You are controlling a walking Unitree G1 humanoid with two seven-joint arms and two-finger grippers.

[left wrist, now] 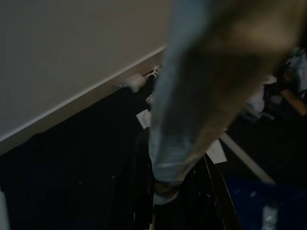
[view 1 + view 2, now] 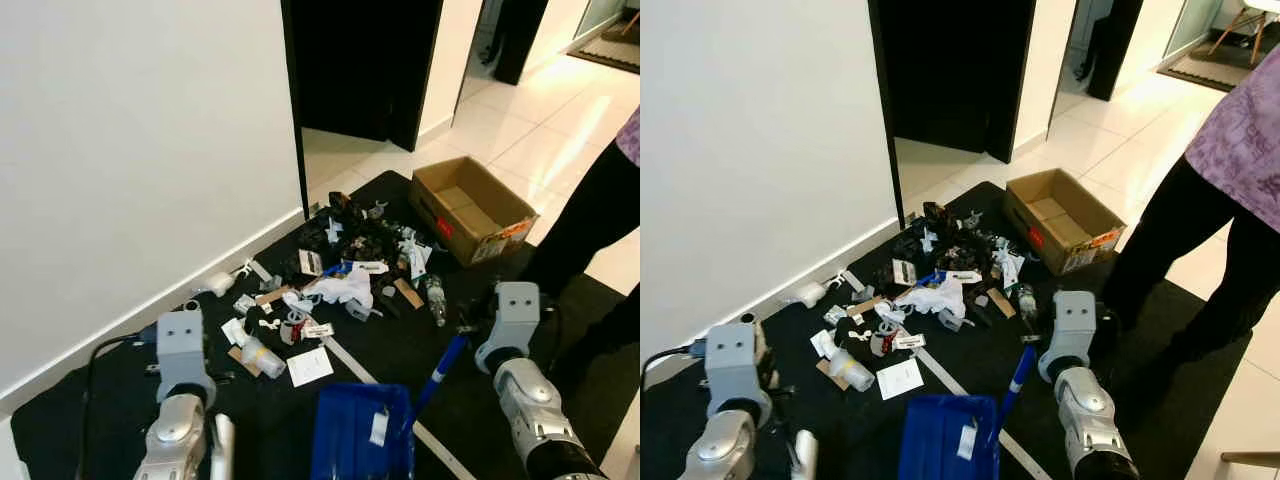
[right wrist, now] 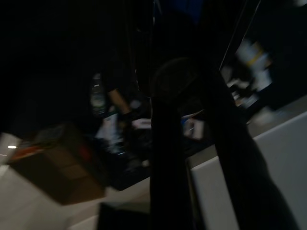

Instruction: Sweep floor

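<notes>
A heap of litter [image 2: 345, 270] — paper scraps, wrappers, a plastic bottle [image 2: 434, 297] and a white bag [image 2: 343, 287] — lay strewn across a black mat [image 2: 100, 400] beside a white wall [image 2: 130, 150], in front of a dark doorway [image 2: 360, 60]. An open cardboard box [image 2: 470, 208] sat at the mat's far edge. A blue dustpan [image 2: 360, 432] rested on the mat between the robot's arms, its blue handle [image 2: 440, 370] running up to the right claw [image 3: 192, 143], though whether that claw was clenched could not be told. The left claw [image 1: 168, 191] was grasping a pale broomstick [image 1: 192, 86]. A person in dark trousers [image 2: 1200, 270] stood at the right
</notes>
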